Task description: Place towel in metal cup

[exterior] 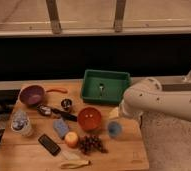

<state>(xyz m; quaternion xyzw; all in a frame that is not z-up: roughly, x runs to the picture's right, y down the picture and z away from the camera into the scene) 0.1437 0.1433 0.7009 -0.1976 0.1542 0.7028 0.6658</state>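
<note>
Centrally, you see a wooden surface (19, 157) crowded with small objects, viewed from above.

- **Task objects.**
  - The towel (19, 121) is a pale bluish-white bundle near the left edge. It sits in front of the purple bowl (32, 94) and lies free of the arm (159, 102).
  - The metal cup (66, 104) stands upright, shiny and dark inside. It is between the purple bowl and the orange bowl (89, 118), well apart from the towel.
- **Around the cup.**
  - A dark utensil (55, 113) lies just in front of it, running left to right.
  - The green bin (105, 86) sits at the back of the surface, to the right of the cup.
  - An orange strip (56, 90) lies just right of the purple bowl.
- **Middle row.**
  - The blue sponge (60, 127) lies flat, left of the orange bowl.
  - The blue cup (114, 129) stands near the right edge, close under the rounded end of the arm.
- **Front row, left to right.**
  - A black slab (49, 144), an apple (71, 139) and grapes (91, 144).
  - A banana (74, 163) lies nearest you.
- **Arm.** It is a thick white link that enters from the right and ends over the right edge of the surface.
- **End effector.**
  - You cannot pick out the end effector. It is somewhere on the right, hidden by that link and away from the towel.
  - Its jaws stand wide and grip nothing.
  - The towel is outside the cup.
</note>
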